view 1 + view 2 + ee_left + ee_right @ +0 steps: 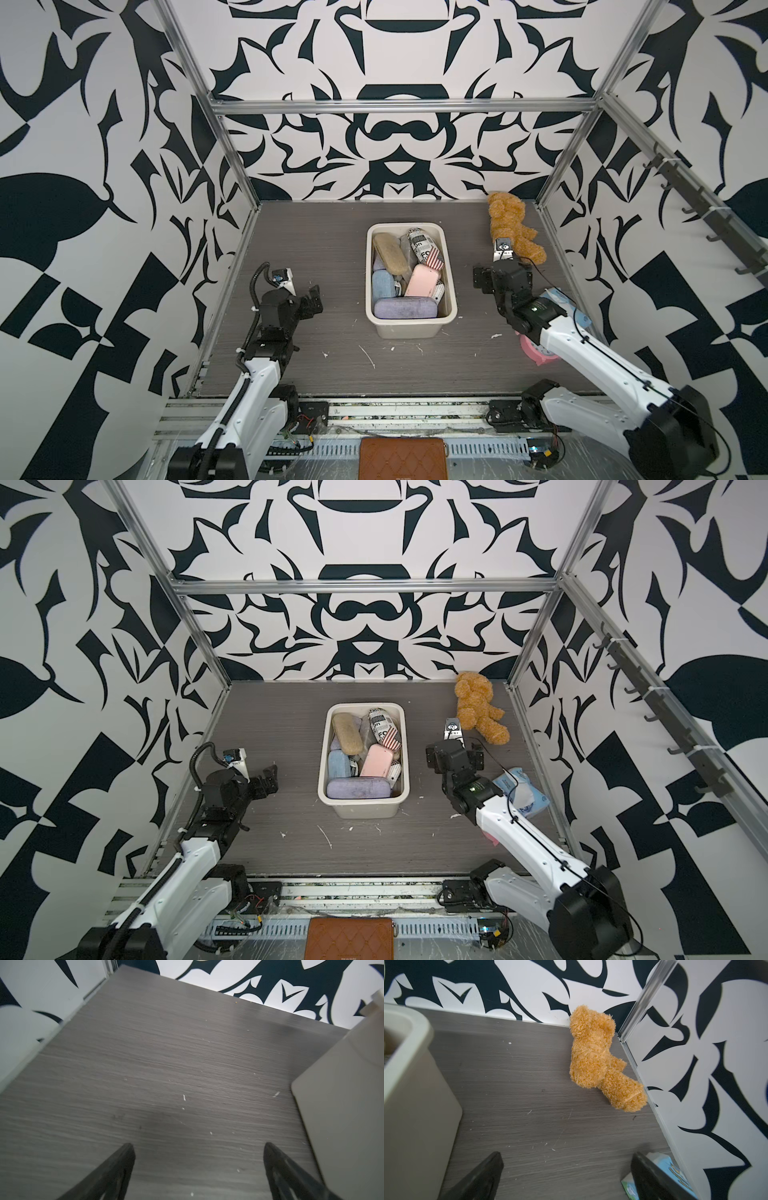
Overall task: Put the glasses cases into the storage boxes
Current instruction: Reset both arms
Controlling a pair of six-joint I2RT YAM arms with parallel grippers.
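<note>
A cream-white rectangular plastic tub with rounded corners (405,329) stands near the middle of the grey wood-grain table (299,232), and both top views show the glasses cases piled inside it. A tan oblong case (390,253) lies slantwise at the far left of the tub. Beside it is a newspaper-print case (419,244), and a flag-print case (435,260) rests against that one's near end. A smooth pink case (422,280) leans across the middle, a pale blue fabric case (384,283) lies along the left wall, and a lilac fabric case (405,308) lies crosswise against the near wall. More cases show only in part beneath these. The left gripper (198,1144) hangs over bare table to the left of the tub, its two black fingers (116,1169) spread wide with nothing between them; the tub's wall (342,1109) shows just beside one of them. The right gripper (566,1153) hangs to the right of the tub, its claw likewise wide apart and holding nothing. A fuzzy golden-brown teddy bear (591,1053) lies in the far right corner, touching the back wall. A blue-white soft packet (519,789) lies by the right wall, partly under the right arm. A brown quilted wallet (403,459) sits off the table at the near edge.
</note>
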